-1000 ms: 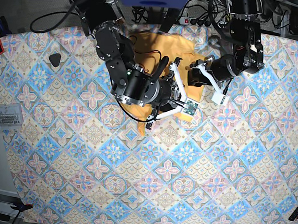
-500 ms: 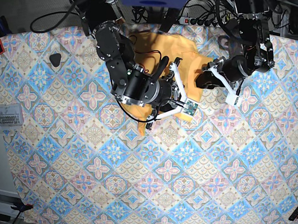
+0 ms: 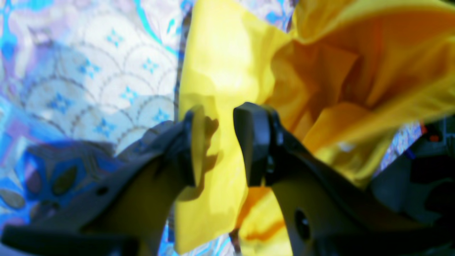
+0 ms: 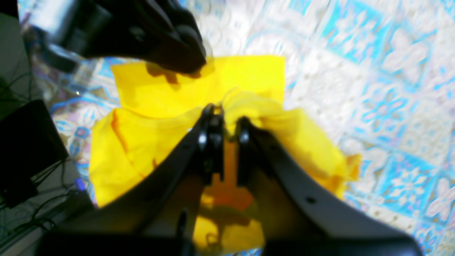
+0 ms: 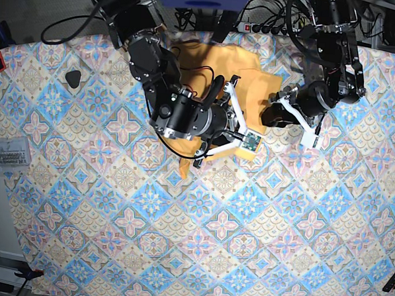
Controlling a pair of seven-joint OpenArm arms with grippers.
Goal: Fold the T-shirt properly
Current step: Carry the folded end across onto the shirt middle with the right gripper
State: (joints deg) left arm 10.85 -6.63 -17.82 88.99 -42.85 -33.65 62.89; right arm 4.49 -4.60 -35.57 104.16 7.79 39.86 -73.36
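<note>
A: Start with the big thing. What covers the table?

B: A tile-patterned cloth (image 5: 246, 223), blue and pink, spread almost edge to edge. The T-shirt (image 5: 218, 66) lies near its far edge, toward the middle, bunched and partly hidden under the arms.

A: Folded at all?

B: Not properly, I'd say. In the right wrist view the T-shirt shows one flat rectangular flap lying on the cloth, with a rumpled heap on top of it nearer the camera. In the left wrist view the fabric hangs in loose billows. No neat rectangle anywhere, so I judge most of the folding is left: smoothing, squaring the edges, the last folds.

A: The arms?

B: The right gripper (image 4: 224, 117) has its jaws pressed nearly together, pinching a ridge of the yellow fabric. The left gripper (image 3: 217, 142) has a gap between its pads, with a strip of the shirt lying in that gap; whether the pads actually clamp it I cannot tell.

A: Anything small?

B: A dark teardrop-shaped object (image 5: 73, 78) sits on the cloth, well apart from the shirt.
</note>
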